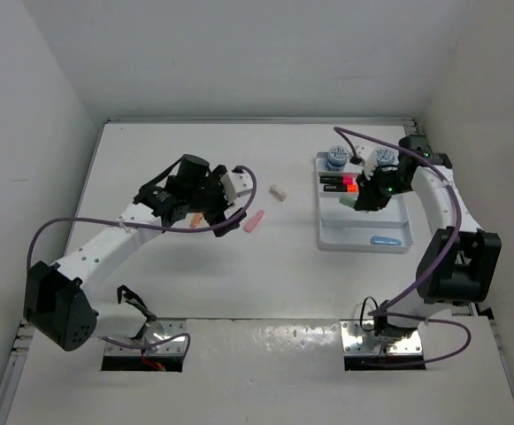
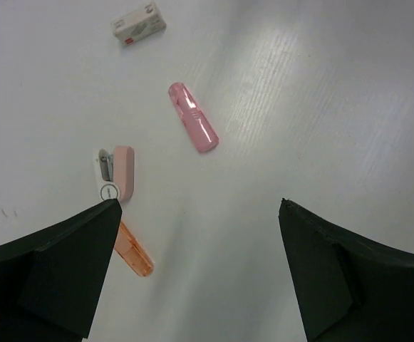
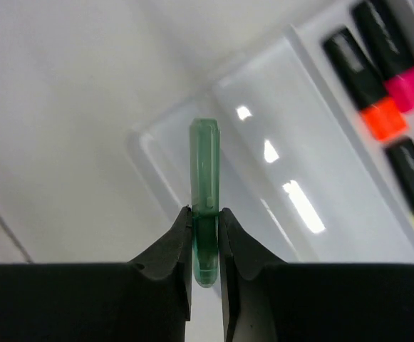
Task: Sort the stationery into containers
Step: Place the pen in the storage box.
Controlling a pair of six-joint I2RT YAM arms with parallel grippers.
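Noted right gripper (image 3: 205,214) fingers (image 3: 171,246) pinching the green stub (image 3: 205,160), with free end poking past the tips over a bare section of the tray (image 3: 264,121); left gripper (image 2: 199,206) fingers (image 2: 71,263) spread wide above the table (image 2: 321,107), touching nothing. Judged roughly half done: counted in the tray two pots (image 1: 335,158), several markers (image 1: 338,183) and a blue stub (image 1: 386,240). Logged as unsorted (all ahead of or beside the left fingers, none between them): pink stub (image 2: 193,117), orange stub (image 2: 133,258), small stapler-like piece (image 2: 114,174), beige block (image 2: 140,20).

Your translucent green stub (image 3: 205,192) shows against the glossy white tray (image 3: 256,178), with black markers (image 3: 350,60) tipped orange, pink and yellow at two o'clock. You have a pink stub (image 2: 193,117), an orange stub (image 2: 133,249) at seven o'clock and a beige block (image 2: 140,19) at eleven.
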